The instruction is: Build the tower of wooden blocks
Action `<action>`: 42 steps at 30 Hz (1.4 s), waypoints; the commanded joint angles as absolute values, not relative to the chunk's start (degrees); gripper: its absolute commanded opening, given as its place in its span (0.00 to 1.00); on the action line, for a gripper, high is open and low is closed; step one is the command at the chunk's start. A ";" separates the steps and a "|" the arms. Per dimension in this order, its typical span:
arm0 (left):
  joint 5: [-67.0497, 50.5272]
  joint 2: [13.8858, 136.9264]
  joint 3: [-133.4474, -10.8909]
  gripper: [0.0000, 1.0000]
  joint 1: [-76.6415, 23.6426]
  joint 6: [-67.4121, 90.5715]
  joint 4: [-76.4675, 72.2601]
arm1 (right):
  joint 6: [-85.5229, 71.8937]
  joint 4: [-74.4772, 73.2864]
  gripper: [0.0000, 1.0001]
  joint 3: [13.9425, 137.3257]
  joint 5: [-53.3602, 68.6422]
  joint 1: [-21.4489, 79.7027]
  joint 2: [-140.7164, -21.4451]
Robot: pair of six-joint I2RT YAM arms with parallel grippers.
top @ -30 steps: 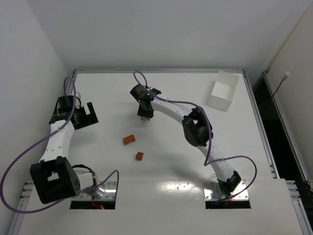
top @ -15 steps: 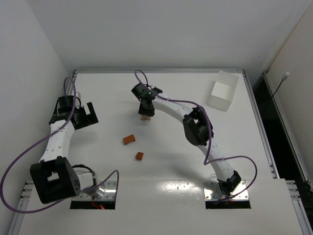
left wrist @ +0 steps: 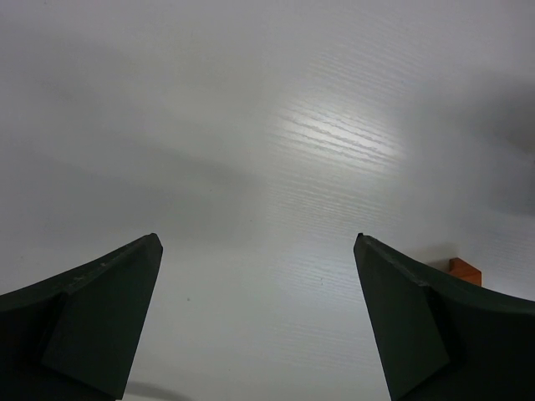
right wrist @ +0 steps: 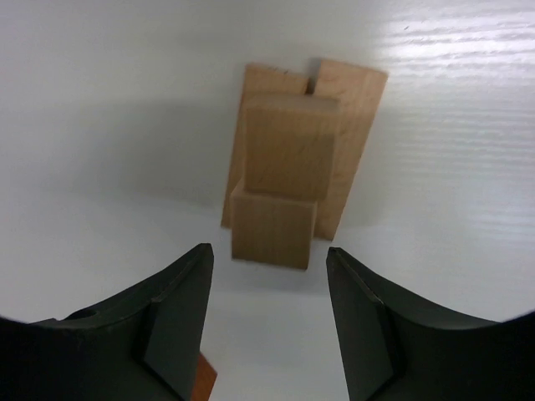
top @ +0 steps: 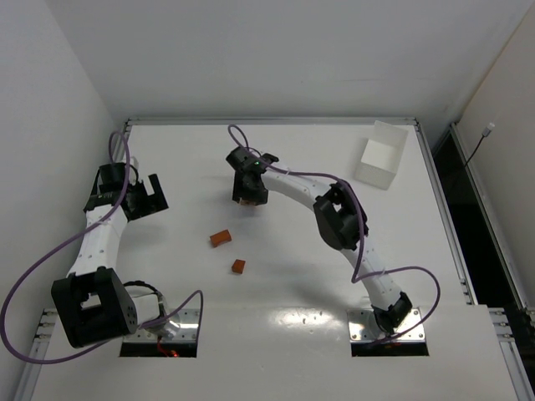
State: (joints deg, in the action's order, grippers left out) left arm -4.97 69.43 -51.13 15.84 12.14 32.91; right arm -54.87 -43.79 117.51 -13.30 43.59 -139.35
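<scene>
Roughly halfway, judging by colours. Top view: right gripper [top: 247, 192] hangs over the far-middle of the table [top: 184, 159], covering the wood block tower [right wrist: 288, 167]. Two reddish blocks [top: 220, 238] lie loose near the centre, apart from it. Left gripper [top: 149, 196] sits by the left edge, white box [top: 380, 154] in the far right corner.

Left wrist: fingers spread wide, nothing between them.

Right wrist: tower is all pale, two flat bars side by side with two blocks on top. Gripper is parted and empty, straddling it.

Left to do: add the reddish pieces.
</scene>
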 commanded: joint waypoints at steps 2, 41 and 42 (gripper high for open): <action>-5.80 68.20 -50.71 1.00 16.17 12.57 31.46 | -51.07 -39.12 0.58 113.92 -9.05 45.88 -129.21; -7.48 74.17 -56.43 1.00 19.34 12.04 33.66 | 58.00 -61.16 0.70 120.32 40.78 45.87 -124.97; -7.47 74.18 -56.43 1.00 19.34 12.04 33.66 | 58.53 -62.74 0.68 120.32 40.78 46.49 -125.59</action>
